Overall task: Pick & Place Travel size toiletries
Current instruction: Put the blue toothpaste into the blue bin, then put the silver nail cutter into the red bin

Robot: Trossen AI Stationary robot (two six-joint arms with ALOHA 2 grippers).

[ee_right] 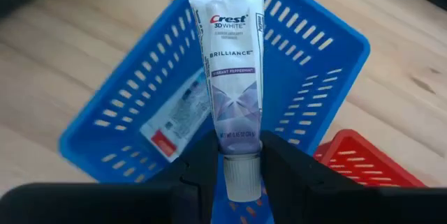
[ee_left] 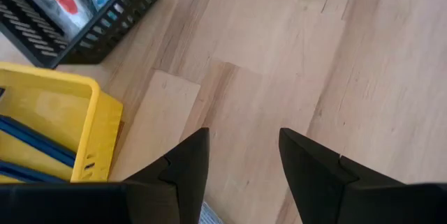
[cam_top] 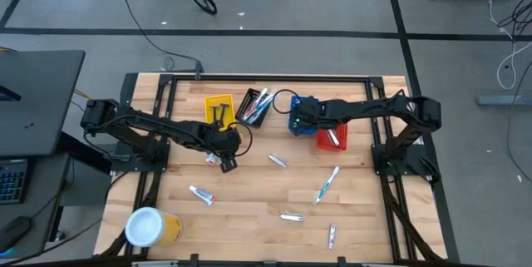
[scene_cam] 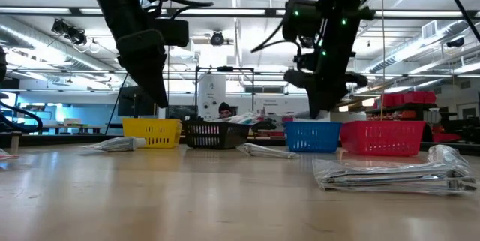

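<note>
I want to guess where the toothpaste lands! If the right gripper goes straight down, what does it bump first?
Probably the blue basket. The right gripper holds a toothpaste tube above it, and another tube already lies inside. How far above is hard to tell.

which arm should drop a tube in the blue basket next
Right. Its gripper already holds a toothpaste tube right over the blue basket. The left gripper is open and empty over bare table.
</note>
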